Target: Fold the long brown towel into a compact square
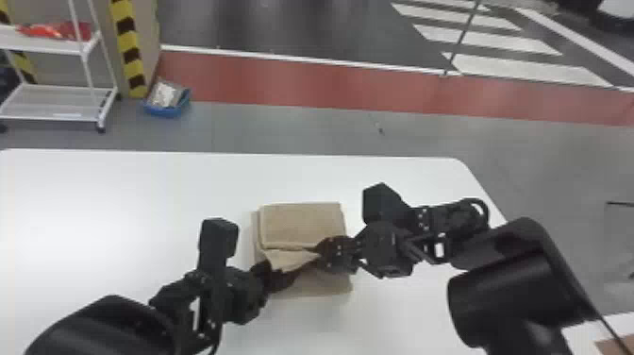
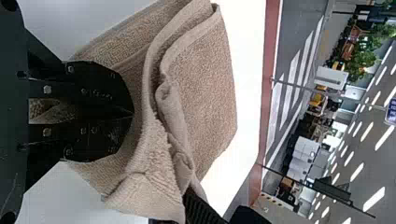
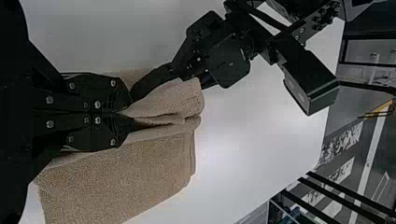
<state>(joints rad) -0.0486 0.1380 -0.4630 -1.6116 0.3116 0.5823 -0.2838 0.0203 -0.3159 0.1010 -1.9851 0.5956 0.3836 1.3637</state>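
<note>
because the towel (image 1: 302, 224) should handle as light, limp and non-slip, grip its folded edge through all layers. the left hand (image 2: 132, 113) and right hand (image 3: 130, 113) are each closed on cloth at the raised flap (image 1: 287, 258). brown, nubby and layered into a near-rectangle, it lies on the bench (image 1: 118, 189).
</note>
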